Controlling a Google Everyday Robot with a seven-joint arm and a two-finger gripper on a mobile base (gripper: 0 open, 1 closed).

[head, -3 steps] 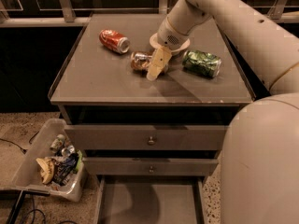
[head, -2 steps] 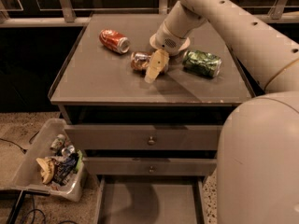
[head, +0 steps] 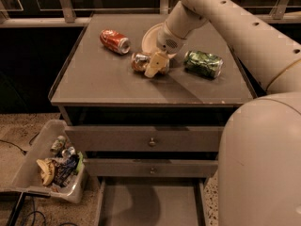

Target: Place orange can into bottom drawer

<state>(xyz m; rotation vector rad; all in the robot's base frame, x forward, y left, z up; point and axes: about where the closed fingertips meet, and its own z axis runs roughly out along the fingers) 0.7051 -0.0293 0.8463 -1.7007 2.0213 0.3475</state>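
Your orange can [head: 139,61] lies on its side near the middle of the tabletop [head: 103,81], its silver end toward the left, with the claw [head: 155,64] right over it. Below, your bottom drawer [head: 155,206] stands pulled open, a flat grey tray.

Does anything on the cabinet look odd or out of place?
All three cans lie on their sides: the red can, the orange can at the gripper, the green can. The bottom drawer stands open.

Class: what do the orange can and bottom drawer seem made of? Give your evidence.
Orange can, lying by the hand on the cabinet top: probably thin metal, glossy, with a silver glinting end. Bottom drawer: matte grey, smooth and grainless; perhaps painted metal or laminate, unclear.
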